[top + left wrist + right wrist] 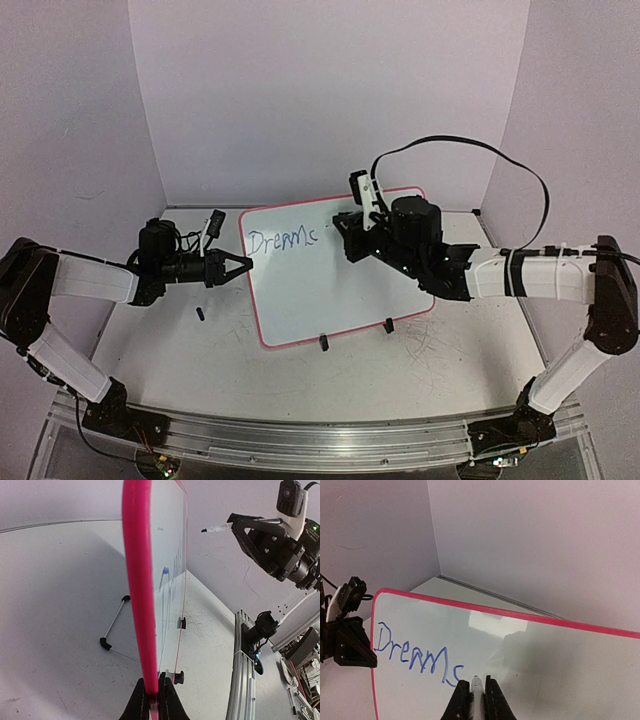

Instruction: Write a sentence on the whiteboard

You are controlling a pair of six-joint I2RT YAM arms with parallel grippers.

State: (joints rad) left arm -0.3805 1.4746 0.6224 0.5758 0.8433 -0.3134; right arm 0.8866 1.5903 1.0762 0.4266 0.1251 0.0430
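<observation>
With the whiteboard standing tilted on the bench, left gripper clenched on its left rim and right gripper grasping a marker just right of the blue writing, we'd press lightly and brace the board firmly.

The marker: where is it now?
In the right wrist view the marker stands between the fingers of the right gripper, at the bottom centre, its tip just right of the blue writing on the whiteboard.
</observation>
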